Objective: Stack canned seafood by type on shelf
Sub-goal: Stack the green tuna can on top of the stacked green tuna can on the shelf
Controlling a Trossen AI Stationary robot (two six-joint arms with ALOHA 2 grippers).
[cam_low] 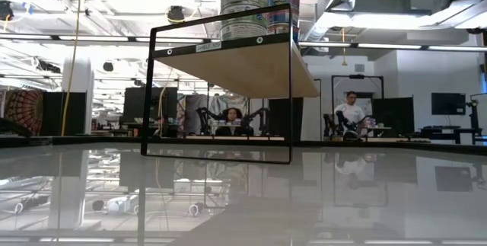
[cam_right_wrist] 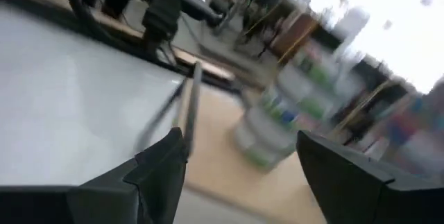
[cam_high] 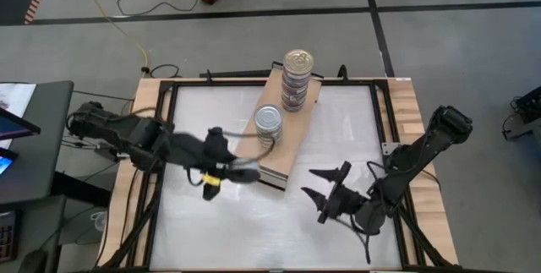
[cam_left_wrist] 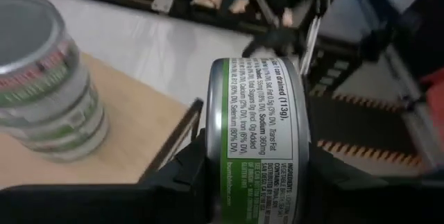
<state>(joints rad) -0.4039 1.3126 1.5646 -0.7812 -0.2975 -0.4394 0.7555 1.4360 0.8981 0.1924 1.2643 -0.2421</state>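
White table (cam_high: pixel 254 231) w/ shelf (cam_high: pixel 292 150); left gripper (cam_left_wrist: pixel 257 182) grips a green can (cam_left_wrist: pixel 257 134), right gripper (cam_high: pixel 331 193) open, near right.

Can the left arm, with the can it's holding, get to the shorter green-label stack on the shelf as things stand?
Probably yes. The left gripper, shut on a green-label can, sits at the shelf edge, and the shorter stack stands just beyond with only bare board between. The right gripper waits open, off to the side.

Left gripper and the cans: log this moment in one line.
left gripper: shut on green-label can, beside shelf | green stack, taller stack on shelf | right gripper: open, empty
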